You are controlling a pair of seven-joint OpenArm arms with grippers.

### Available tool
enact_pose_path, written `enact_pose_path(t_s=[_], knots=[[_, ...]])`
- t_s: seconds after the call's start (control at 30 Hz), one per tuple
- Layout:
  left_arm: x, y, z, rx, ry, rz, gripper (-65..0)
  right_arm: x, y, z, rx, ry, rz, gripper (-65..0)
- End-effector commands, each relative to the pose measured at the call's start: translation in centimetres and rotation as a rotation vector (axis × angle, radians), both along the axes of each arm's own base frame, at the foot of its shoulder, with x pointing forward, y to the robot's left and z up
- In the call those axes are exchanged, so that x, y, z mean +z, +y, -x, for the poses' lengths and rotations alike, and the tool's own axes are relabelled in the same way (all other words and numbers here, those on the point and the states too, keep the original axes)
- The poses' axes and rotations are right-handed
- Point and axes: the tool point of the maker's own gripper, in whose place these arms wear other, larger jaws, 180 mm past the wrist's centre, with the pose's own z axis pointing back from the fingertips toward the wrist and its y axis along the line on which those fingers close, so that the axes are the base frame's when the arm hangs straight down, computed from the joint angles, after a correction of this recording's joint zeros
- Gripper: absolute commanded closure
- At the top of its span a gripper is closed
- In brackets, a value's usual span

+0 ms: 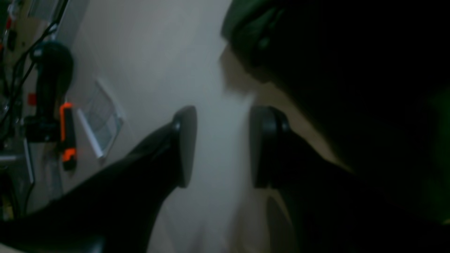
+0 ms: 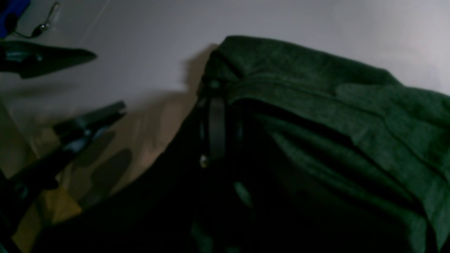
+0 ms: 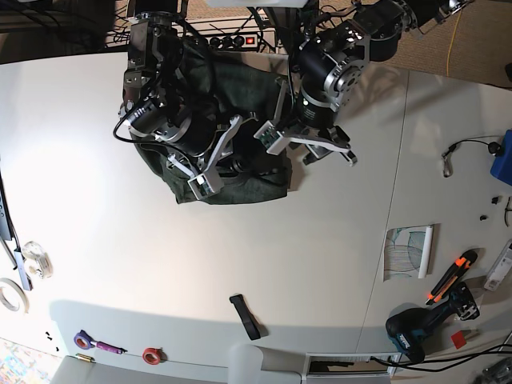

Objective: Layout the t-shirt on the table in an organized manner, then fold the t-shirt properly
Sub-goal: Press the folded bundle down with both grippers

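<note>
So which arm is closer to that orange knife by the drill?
Left. The left gripper hovers on the same side as the orange knife; the right gripper is farther away, over the green t-shirt.

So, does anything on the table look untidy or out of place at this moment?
The t-shirt stands out: it is not laid flat but lies bunched in a dark green heap with thick folds, beneath both arms. The left end effector beside it is open and holds nothing.
</note>
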Motion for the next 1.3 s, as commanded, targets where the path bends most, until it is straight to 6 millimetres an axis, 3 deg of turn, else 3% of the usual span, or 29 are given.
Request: enact_pose_path(t_s=[0.0,0.27,0.5,0.6,0.63,0.83,1.03,1.13,1.27], knots=[[1.0,0.0,-0.6,0.005,-0.039,0.013,-23.8,1.2,1.0,-0.3,0.024,-0.036,-0.027,0.0],[1.6,2.2,-1.8,0.071,-0.081,-0.021,-22.5,0.7,4.3,1.4,0.142,-0.02,-0.001,0.0],[2.3,4.9,-3.5,0.174,-0.099,-0.004,-22.5,0.5,4.6,1.6,0.155,-0.023,0.022,-0.2],[2.4,5.4,-3.8,0.193,-0.091,0.02,-22.5,0.9,5.1,1.8,0.172,-0.024,-0.011,-22.0],[2.4,5.6,-4.0,0.198,-0.093,0.027,-22.5,1.0,5.3,1.9,0.181,-0.027,-0.025,-26.6],[2.9,7.0,-4.7,0.244,-0.111,0.025,-22.5,2.4,5.4,1.5,0.189,-0.066,-0.047,-27.5],[2.4,6.8,-4.6,0.237,-0.058,0.075,-22.5,5.7,1.8,-0.1,0.075,-0.176,-0.025,-27.5],[1.8,6.0,-4.0,0.205,-0.034,0.106,-22.5,6.5,-2.6,-0.4,-0.087,-0.189,0.017,-27.5],[1.2,5.3,-3.3,0.182,-0.009,0.135,-22.5,6.2,-8.6,1.7,-0.27,-0.149,0.067,-27.5]])
